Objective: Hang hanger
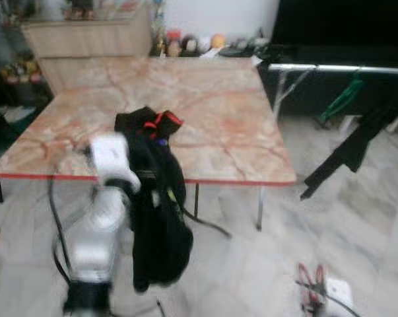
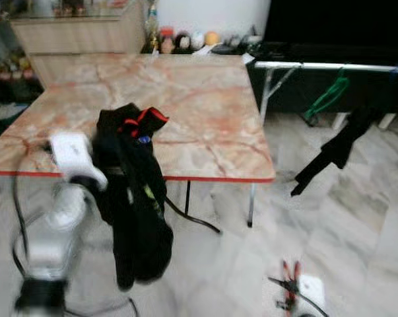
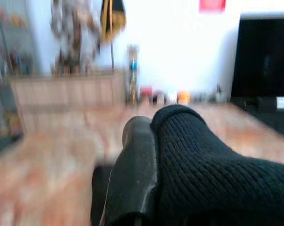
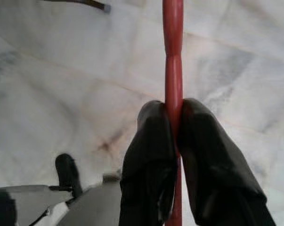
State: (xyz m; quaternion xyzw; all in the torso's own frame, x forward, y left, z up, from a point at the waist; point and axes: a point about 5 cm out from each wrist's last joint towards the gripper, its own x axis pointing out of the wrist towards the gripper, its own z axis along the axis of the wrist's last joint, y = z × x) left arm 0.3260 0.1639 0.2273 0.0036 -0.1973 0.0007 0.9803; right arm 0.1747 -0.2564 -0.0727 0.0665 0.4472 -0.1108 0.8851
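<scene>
Pinching a red hanger, right fingers hang low; left fingers grip black garment beside table.

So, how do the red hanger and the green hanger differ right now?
The red hanger is clamped between the right gripper's fingers, low above the floor; the green hanger hangs on the metal rail. The red hanger is held bare; dark clothing hangs beside the green hanger.
</scene>
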